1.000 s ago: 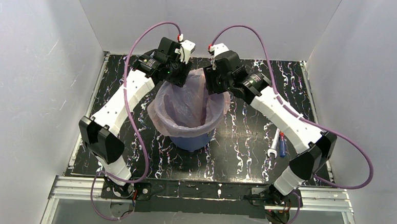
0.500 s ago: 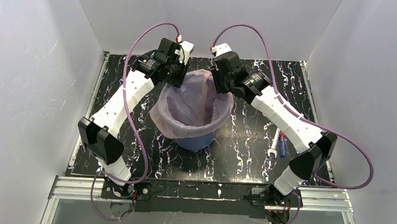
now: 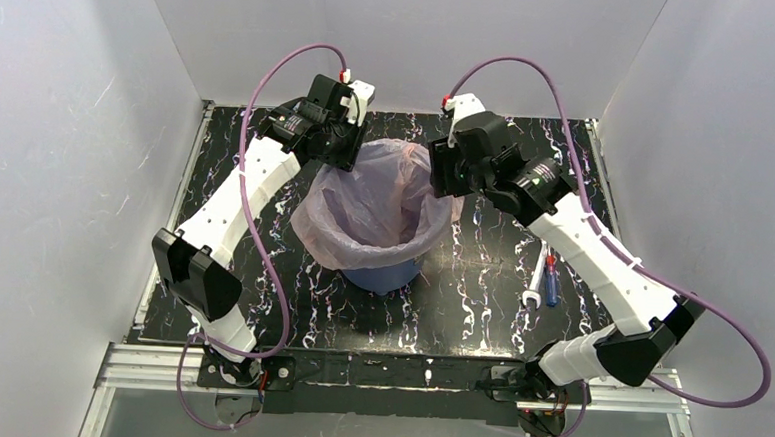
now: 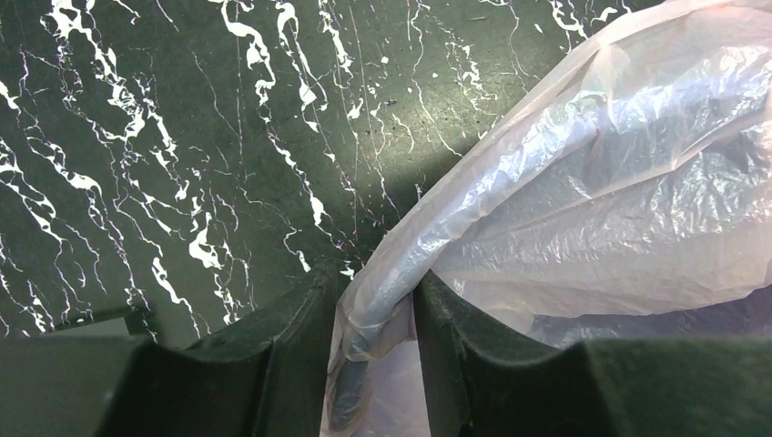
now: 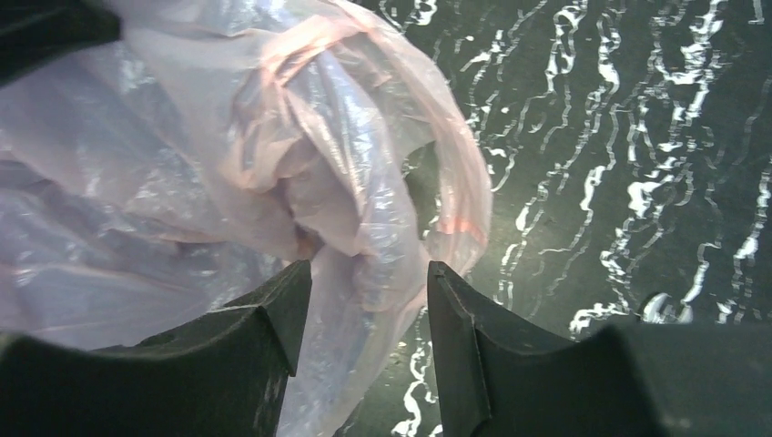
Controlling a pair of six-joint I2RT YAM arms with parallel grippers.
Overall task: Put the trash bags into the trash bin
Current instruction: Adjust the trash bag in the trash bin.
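— Where is the thin, translucent pale-pink plastic bag (image 3: pixel 375 193) sitting?
— It is lining the round blue plastic bucket (image 3: pixel 380 276), its edge folding over the rim. The left gripper (image 4: pixel 378 305) is clamping a rolled fold at the bucket's far-left rim, probably to spread the mouth.
— And the right gripper (image 5: pixel 364 282)?
— Its jaws are standing parted at the far-right rim, with loose film bunching between them. Only a wrench and a screwdriver (image 3: pixel 544 277) are lying right of the bucket, obstructing nothing.
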